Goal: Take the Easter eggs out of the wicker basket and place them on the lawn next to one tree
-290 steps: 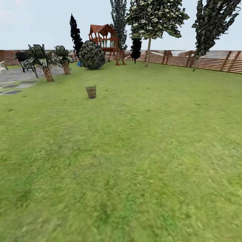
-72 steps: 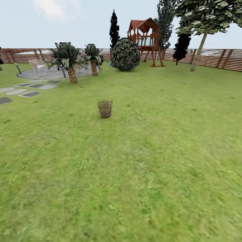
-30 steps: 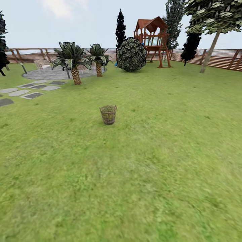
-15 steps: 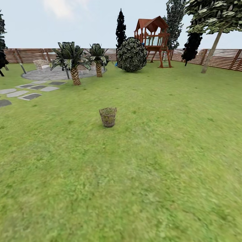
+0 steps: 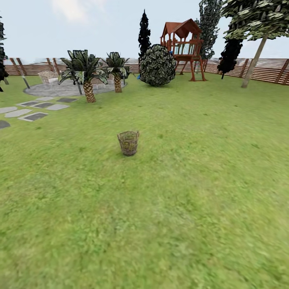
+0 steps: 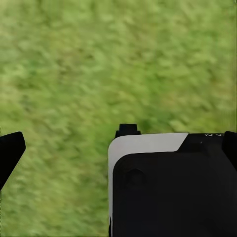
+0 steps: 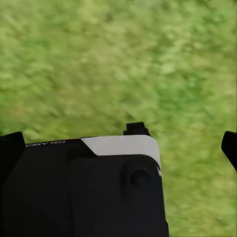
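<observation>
The wicker basket [image 5: 128, 143] stands upright on the lawn [image 5: 188, 188] some way ahead of me, near the middle of the head view. Its woven wall hides the inside, so the Easter eggs are hidden. A tree [image 5: 253, 60] with a pale, leaning trunk and light-green crown rises at the far right by the fence. In the left wrist view my left gripper [image 6: 123, 140] hangs open over grass, its dark fingertips [image 6: 12, 148] wide apart. My right gripper [image 7: 121, 140] is open over grass too, holding nothing.
Two small palms [image 5: 86, 74] and grey stepping stones [image 5: 36, 114] lie at the far left. A round dark bush [image 5: 157, 65] and a red-brown play tower [image 5: 182, 44] stand at the back before the slatted fence [image 5: 269, 70]. My own black-and-white body [image 6: 168, 187] shows below both grippers.
The whole head view has shifted as I roll forward: the basket now appears lower and slightly larger, so it is nearer. Nothing in the garden has moved by itself.
</observation>
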